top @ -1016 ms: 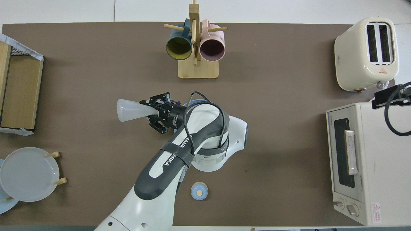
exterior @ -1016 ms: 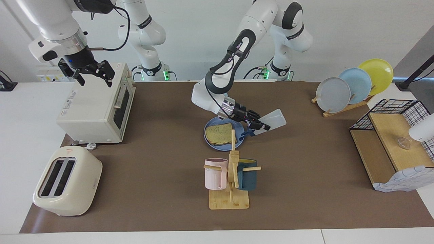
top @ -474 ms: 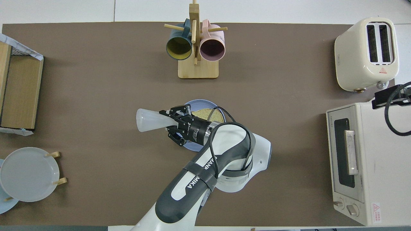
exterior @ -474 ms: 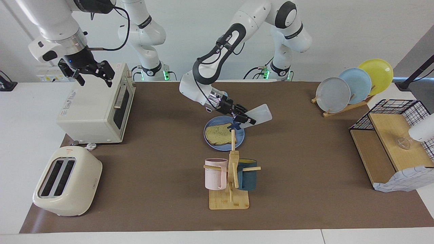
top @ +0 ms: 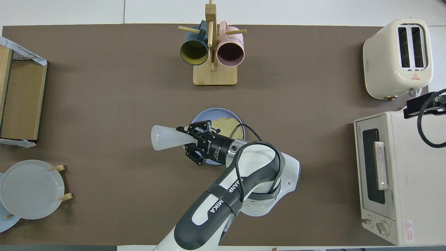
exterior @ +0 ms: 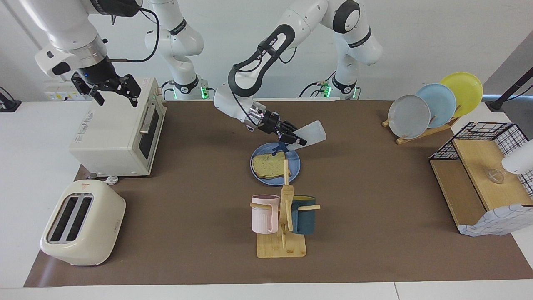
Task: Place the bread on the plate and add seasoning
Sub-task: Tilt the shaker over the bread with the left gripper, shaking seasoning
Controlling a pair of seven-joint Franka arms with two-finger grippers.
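The bread (exterior: 270, 165) lies on the plate (exterior: 294, 168) mid-table, nearer the robots than the mug rack (exterior: 283, 223). Over the plate's edge the left gripper (exterior: 294, 141) grips the seasoning (exterior: 310, 134), tipped cap-down. The right gripper (exterior: 111, 88) waits wide over the oven (exterior: 114, 133)

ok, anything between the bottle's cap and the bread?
Nothing visible. The left claw holds the bottle tipped over the plate, cap end down above the bread, with only open air between.
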